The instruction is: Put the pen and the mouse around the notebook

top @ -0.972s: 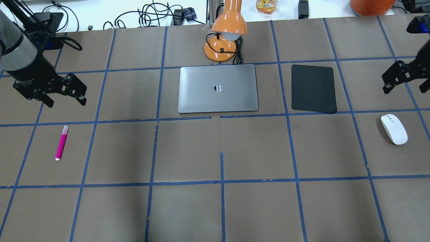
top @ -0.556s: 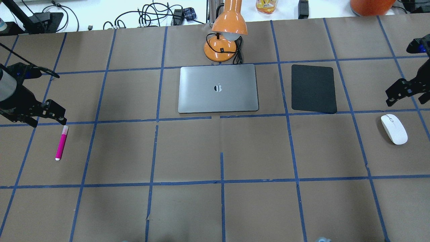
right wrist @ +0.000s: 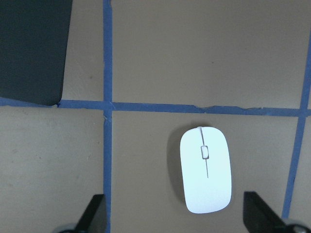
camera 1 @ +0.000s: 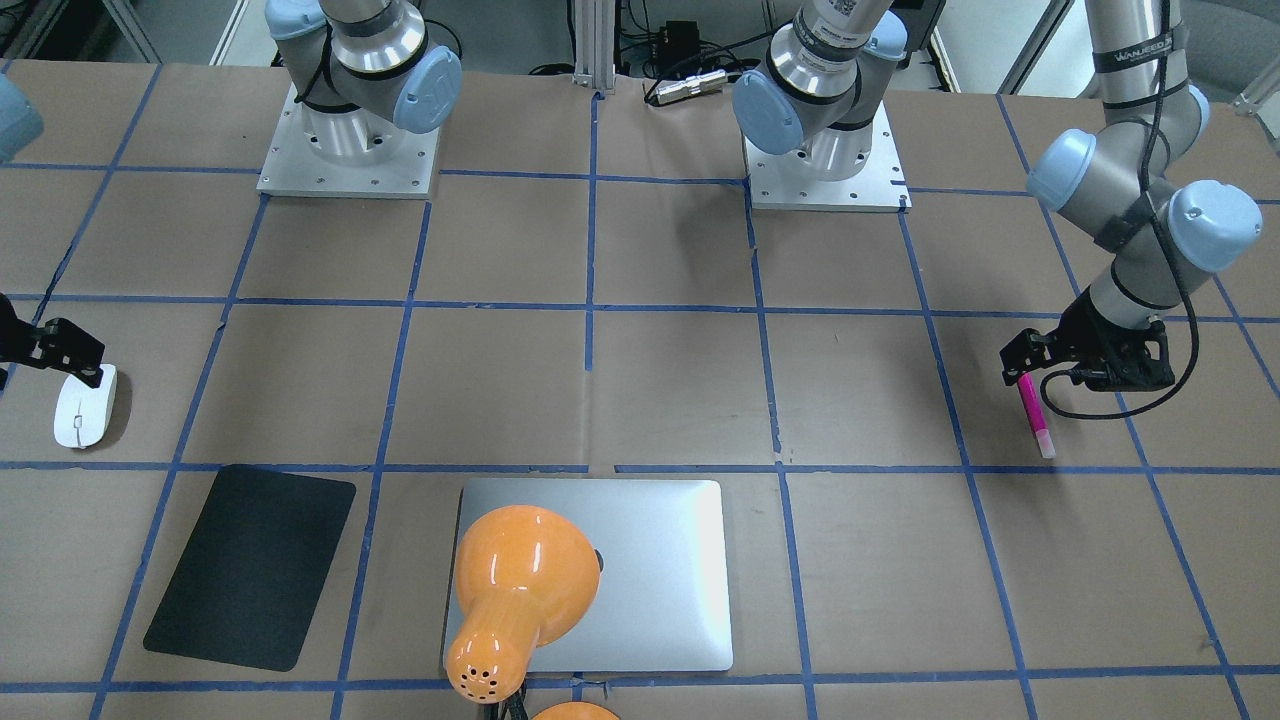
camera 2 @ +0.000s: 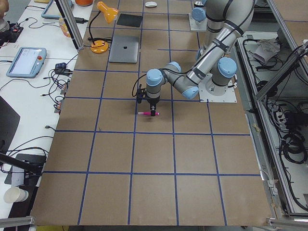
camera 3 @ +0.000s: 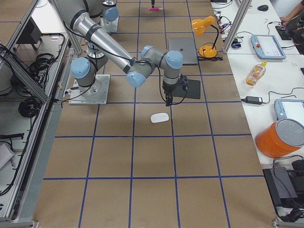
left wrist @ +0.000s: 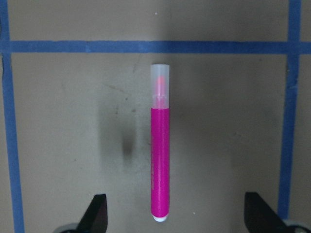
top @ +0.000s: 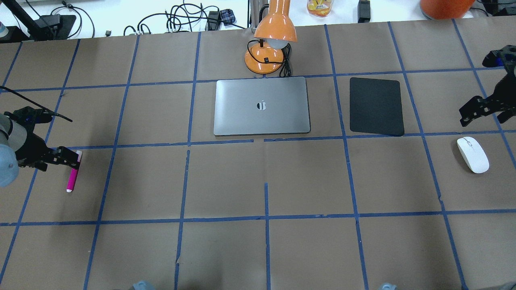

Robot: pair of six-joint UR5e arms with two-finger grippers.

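Observation:
The magenta pen (top: 73, 172) lies on the brown table at the left, pale cap pointing away from the robot. My left gripper (top: 56, 161) hangs low over it, open; in the left wrist view the pen (left wrist: 160, 155) runs lengthwise between the two fingertips (left wrist: 98, 213), untouched. The white mouse (top: 473, 155) rests at the far right. My right gripper (top: 483, 114) hovers open just beyond it; in the right wrist view the mouse (right wrist: 206, 170) sits between the fingers, nearer the right one. The closed silver notebook (top: 262, 106) lies flat at centre back.
An orange desk lamp (top: 270, 44) stands right behind the notebook, its head over the lid in the front view (camera 1: 520, 580). A black mat (top: 376, 106) lies between notebook and mouse. Cables and devices line the far table edge.
My left gripper has come down and toward the robot, from beyond the pen to over it. The right gripper has dropped a little closer to the mouse. Pen, mouse and notebook have not moved.

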